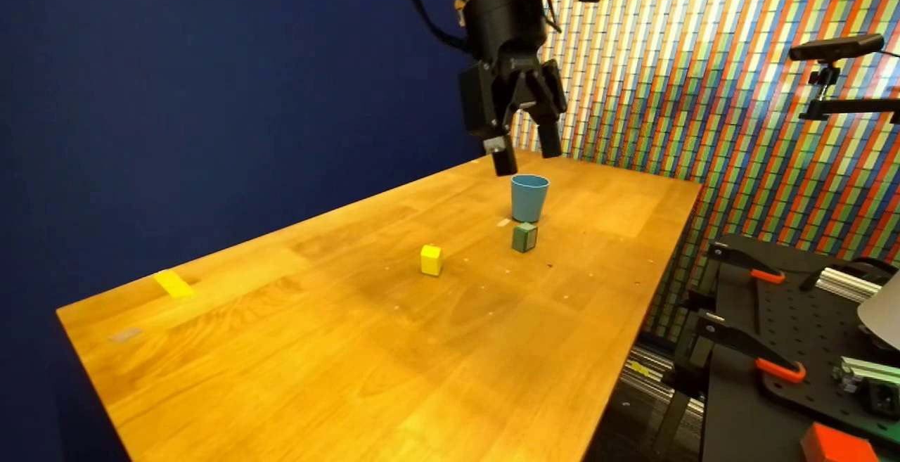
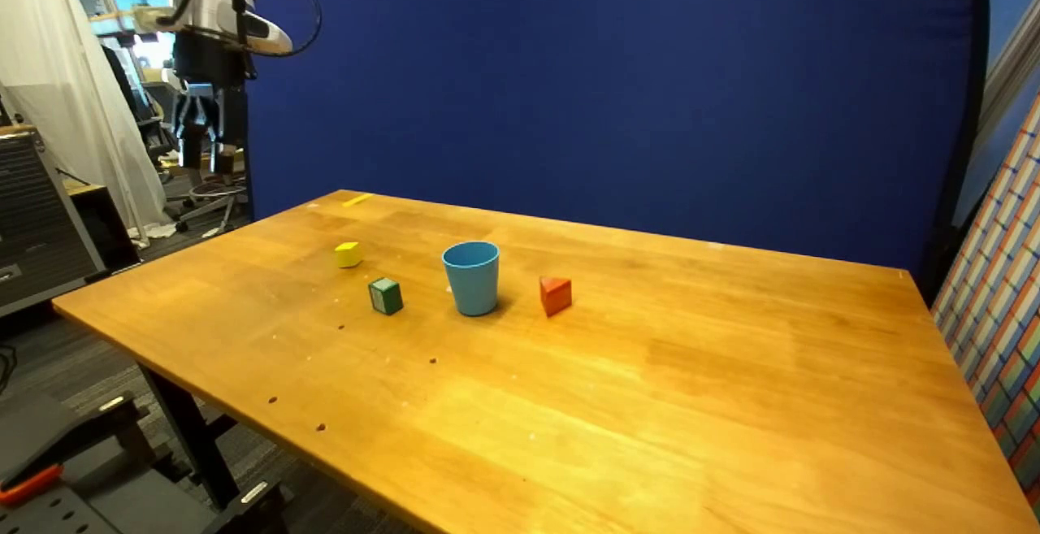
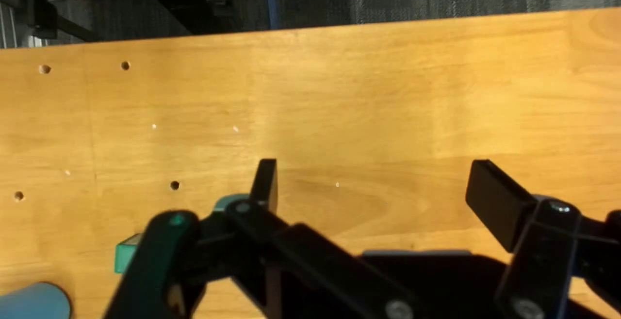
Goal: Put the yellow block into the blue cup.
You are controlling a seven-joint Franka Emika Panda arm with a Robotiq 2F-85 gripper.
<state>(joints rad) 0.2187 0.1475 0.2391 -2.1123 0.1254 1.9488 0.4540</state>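
The yellow block (image 1: 431,260) rests on the wooden table; it also shows in an exterior view (image 2: 348,254). It is out of view in the wrist view. The blue cup (image 2: 473,282) stands upright on the table, opening upward, and shows in an exterior view (image 1: 529,199); part of it is at the lower left of the wrist view (image 3: 36,303). My gripper (image 1: 527,151) is high above the table, fingers pointing down, apart from block and cup. It also shows in an exterior view (image 2: 205,156). In the wrist view its fingers (image 3: 376,183) are wide apart with only table between them.
A green block (image 2: 385,296) lies between the yellow block and the cup; it shows in the wrist view (image 3: 126,255). A red-orange block (image 2: 556,296) lies beyond the cup. Yellow tape (image 1: 174,283) marks the table (image 1: 365,377). A blue screen (image 2: 609,95) stands along one table edge.
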